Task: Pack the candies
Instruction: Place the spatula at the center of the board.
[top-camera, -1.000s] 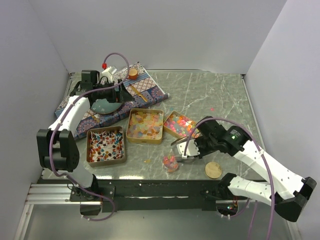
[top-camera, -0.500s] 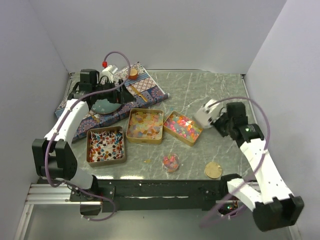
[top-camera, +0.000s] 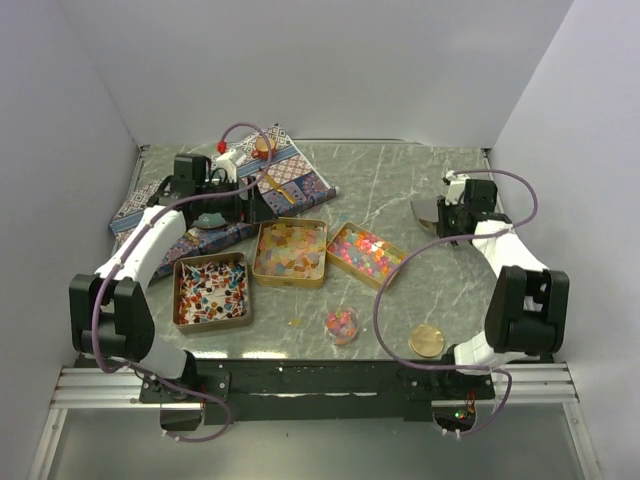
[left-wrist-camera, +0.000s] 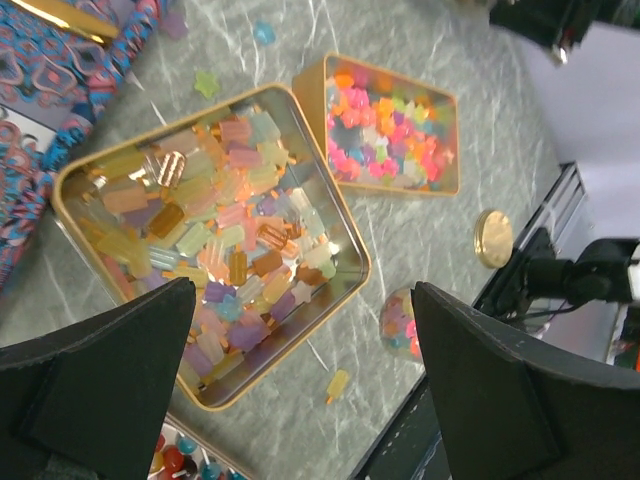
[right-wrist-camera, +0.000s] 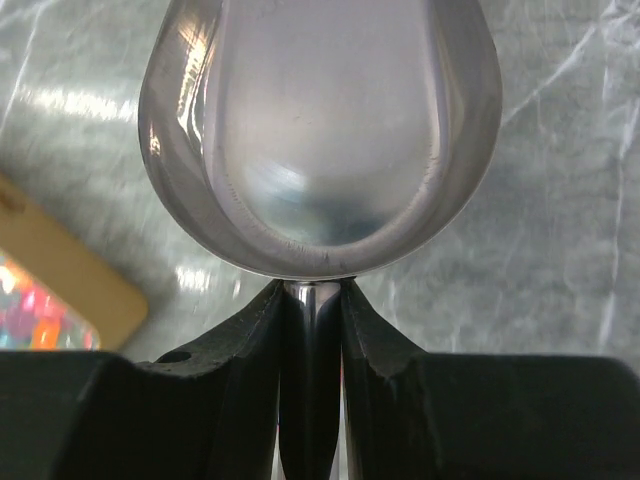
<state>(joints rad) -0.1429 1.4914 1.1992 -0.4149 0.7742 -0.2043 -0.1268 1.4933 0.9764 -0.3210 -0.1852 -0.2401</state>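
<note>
Steel spoon (right-wrist-camera: 320, 130), empty, is pinched in the right gripper (right-wrist-camera: 312, 300), the one nearer the bright pink candies (top-camera: 362, 252) lying leftward; the left gripper (left-wrist-camera: 302, 288) gapes wide.

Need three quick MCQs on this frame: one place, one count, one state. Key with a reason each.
1. The gold metal disc lies:
A. in the middle tin
B. on the table, right of the candy cup
C. on the spoon

2. How many gold tins hold candies?
A. two
B. three
C. five

3. The spoon in the right gripper is:
A. heaped with sweets
B. carrying one sweet
C. empty

Key: B, the disc sits on the table just past the cup; B, three filled tins lie side by side; C, the wrist view shows only bare metal.
</note>
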